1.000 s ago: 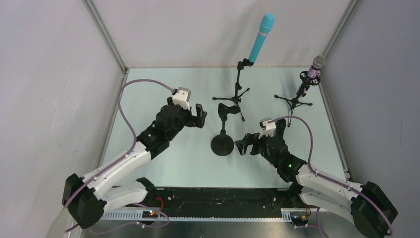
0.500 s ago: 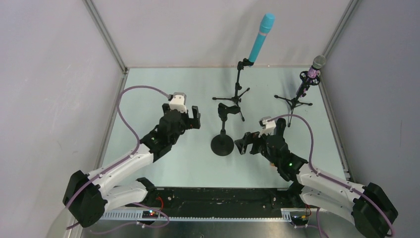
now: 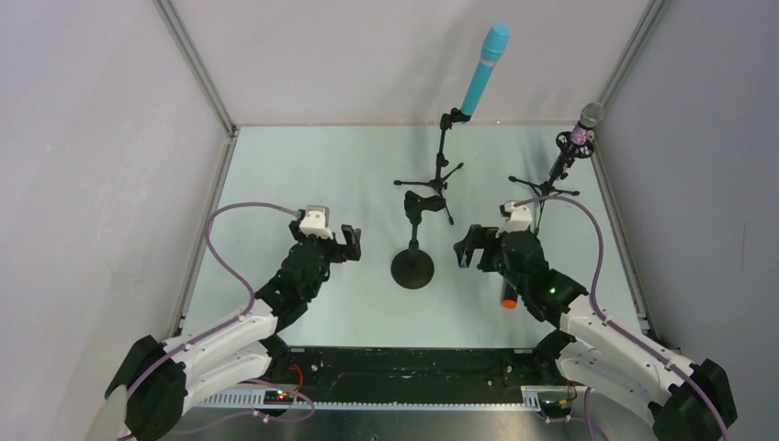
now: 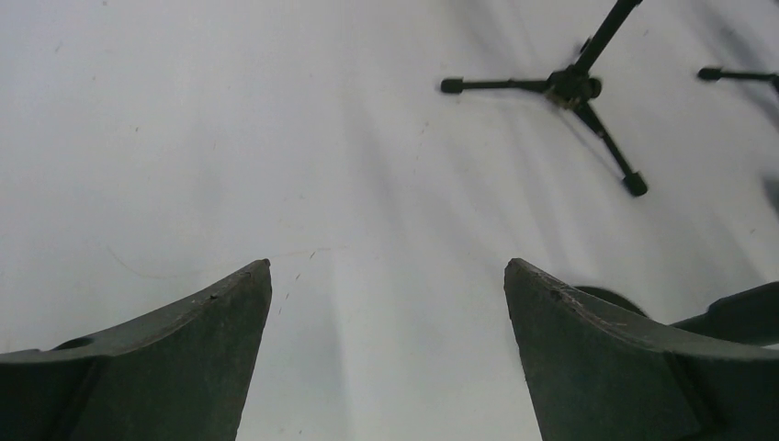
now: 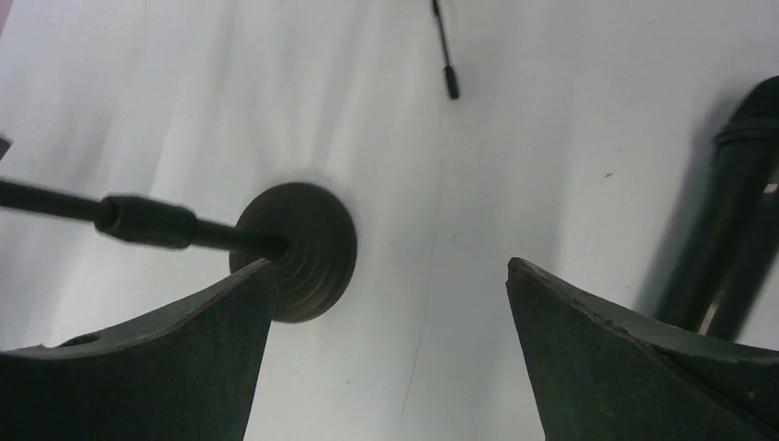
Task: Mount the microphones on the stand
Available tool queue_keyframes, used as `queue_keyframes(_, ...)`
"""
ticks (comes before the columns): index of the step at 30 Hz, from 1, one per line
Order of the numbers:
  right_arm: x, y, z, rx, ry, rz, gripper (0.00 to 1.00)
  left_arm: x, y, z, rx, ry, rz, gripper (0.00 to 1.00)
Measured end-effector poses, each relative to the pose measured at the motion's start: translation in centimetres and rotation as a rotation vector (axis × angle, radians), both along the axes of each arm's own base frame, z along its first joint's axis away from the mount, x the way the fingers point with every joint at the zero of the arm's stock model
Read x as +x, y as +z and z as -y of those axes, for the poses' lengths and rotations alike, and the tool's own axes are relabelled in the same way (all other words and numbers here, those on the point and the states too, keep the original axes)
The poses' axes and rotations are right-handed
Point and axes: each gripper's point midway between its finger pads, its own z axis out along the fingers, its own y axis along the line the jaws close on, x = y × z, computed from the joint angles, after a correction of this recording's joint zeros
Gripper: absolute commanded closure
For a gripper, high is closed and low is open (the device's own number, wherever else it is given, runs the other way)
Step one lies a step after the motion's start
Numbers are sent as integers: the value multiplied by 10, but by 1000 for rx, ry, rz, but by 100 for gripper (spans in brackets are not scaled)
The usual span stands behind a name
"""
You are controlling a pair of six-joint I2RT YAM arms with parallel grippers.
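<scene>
Either side of round-base stand [image 3: 412, 267], L pincer [image 3: 350, 242] & R pincer [image 3: 467, 249] gape wide, empty; black mic [image 3: 508, 299] on table [image 3: 303, 175].

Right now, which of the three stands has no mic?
The round-base stand in the middle: its clip is bare. The back tripod holds the turquoise microphone, the corner tripod the purple microphone.
</scene>
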Motion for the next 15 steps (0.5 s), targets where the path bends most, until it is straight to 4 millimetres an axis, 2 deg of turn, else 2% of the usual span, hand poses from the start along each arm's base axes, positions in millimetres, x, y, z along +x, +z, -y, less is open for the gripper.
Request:
queue_keyframes(4,9,10,21,-7,-80,-41,0,3,15,4,-41,-6,51,0)
queue_keyframes(9,20,14,48,-15,-194,-136,1,5,13,6,-39,-11,50,0)
queue_keyframes(12,25,12,67,-22,-265,-199,1,5,10,7,-27,-19,42,0)
queue_keyframes(15,27,2,85,-41,-323,-258,1,5,11,9,-27,-28,44,0)
